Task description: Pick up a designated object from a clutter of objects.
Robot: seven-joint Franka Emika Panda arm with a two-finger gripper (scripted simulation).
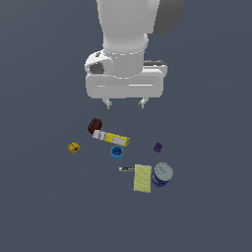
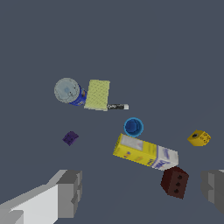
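Hovering gripper above a crowded blue cup

Inspection finds the gripper (image 1: 125, 103) raised above the clutter with its fingers (image 2: 70, 192) spread wide and nothing between them.

The blue cup (image 1: 116, 152) stands upright on the dark floor (image 1: 44, 206) near the middle of the scatter. Its hollow is visible from above in the wrist view (image 2: 133, 127) and appears empty.

Closest neighbour is the yellow-and-white box (image 1: 111, 138), lying flat just beside the cup on the gripper's side; whether the two touch cannot be told. The dark red block (image 1: 94, 125) sits at the box's white end. A small black-and-white stick (image 1: 126, 169) lies near the cup on its other side, against the edge of the pale yellow pad (image 1: 142, 178). The blue-and-white can (image 1: 162, 174) stands upright beside that pad, pale top closed. The purple cube (image 1: 157, 147) lies apart, toward the exterior view's right; the yellow block (image 1: 74, 147) lies apart, toward its left.
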